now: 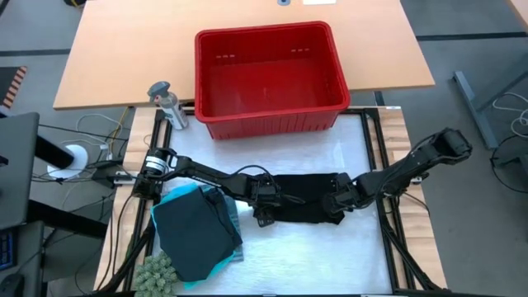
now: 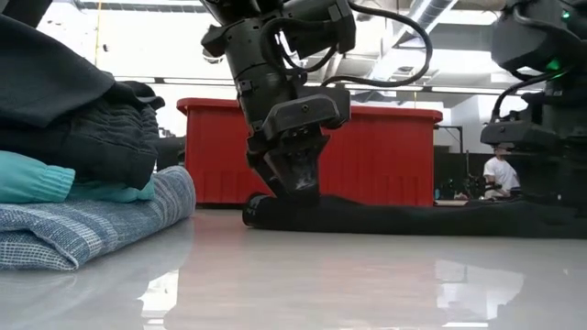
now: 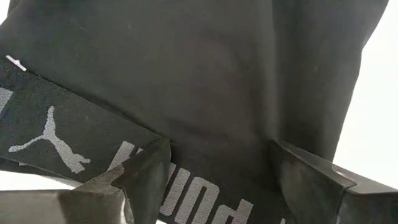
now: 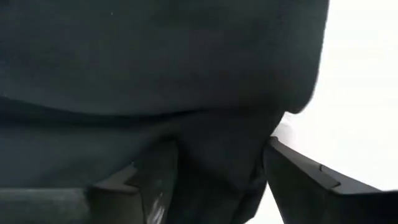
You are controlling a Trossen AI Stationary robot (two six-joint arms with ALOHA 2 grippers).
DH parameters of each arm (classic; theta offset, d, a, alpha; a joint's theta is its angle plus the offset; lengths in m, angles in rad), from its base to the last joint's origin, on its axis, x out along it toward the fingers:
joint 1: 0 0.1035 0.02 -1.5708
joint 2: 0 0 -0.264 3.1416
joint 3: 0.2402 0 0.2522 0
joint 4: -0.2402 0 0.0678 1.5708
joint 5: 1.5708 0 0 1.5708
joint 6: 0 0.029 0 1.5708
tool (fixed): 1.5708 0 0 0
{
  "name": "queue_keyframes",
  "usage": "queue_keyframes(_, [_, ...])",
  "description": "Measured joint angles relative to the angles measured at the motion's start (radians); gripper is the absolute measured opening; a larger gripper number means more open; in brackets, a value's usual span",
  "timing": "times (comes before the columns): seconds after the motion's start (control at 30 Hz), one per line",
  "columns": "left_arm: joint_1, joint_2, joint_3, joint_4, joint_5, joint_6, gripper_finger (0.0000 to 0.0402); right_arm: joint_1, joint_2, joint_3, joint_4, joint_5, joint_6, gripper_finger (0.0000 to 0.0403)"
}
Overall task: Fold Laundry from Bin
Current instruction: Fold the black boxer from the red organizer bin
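Grippers, left [image 1: 266,200] and right [image 1: 338,202], spread-fingered, flatten black garment [image 1: 302,198] mid-table; next comes gripping its ends to fold.

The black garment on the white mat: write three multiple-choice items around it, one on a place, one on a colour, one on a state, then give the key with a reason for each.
1. Where does the black garment lie?
A. inside the bin
B. flat on the mat in front of the bin
C. on the folded pile

2. What colour is the bin?
A. red
B. blue
C. grey

3. How do the left gripper and right gripper stand to the garment?
A. both raised high above it
B. only the right one is near it
C. both down at it, fingers spread over the cloth

Key: 1 B, the high view shows it stretched between the two arms on the mat. 2 A, its walls are red. 3 C, each wrist view shows both fingers apart with black cloth between them.
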Motion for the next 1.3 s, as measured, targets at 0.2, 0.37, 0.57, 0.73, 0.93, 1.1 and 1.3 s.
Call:
queue_keyframes(0.2, [0.000, 0.000, 0.000, 0.019, -0.004, -0.011, 0.0265, -0.030, 0.029, 0.012, 0.013, -0.035, -0.034, 0.0207])
queue_keyframes(0.37, [0.000, 0.000, 0.000, 0.040, -0.007, -0.026, 0.0265, -0.052, 0.032, 0.011, 0.017, -0.060, -0.062, 0.0117])
queue_keyframes(0.57, [0.000, 0.001, -0.001, 0.057, -0.011, -0.035, 0.0265, -0.064, 0.036, 0.011, 0.029, -0.075, -0.122, 0.0023])
queue_keyframes(0.73, [0.004, 0.001, 0.004, 0.053, -0.016, -0.062, 0.0265, -0.075, 0.020, 0.011, 0.017, -0.095, -0.136, 0.0023])
queue_keyframes(0.93, [0.011, -0.033, 0.088, 0.042, -0.015, -0.067, 0.0265, -0.076, -0.018, 0.030, -0.056, -0.087, -0.140, 0.0023])
queue_keyframes(1.1, [0.010, -0.054, 0.114, 0.188, -0.051, -0.030, 0.0265, -0.072, -0.025, 0.031, -0.056, -0.077, -0.139, 0.0023])
queue_keyframes(1.3, [0.046, -0.029, 0.005, 0.515, -0.070, -0.047, 0.0265, -0.049, -0.026, 0.031, -0.061, -0.072, -0.132, 0.0023])
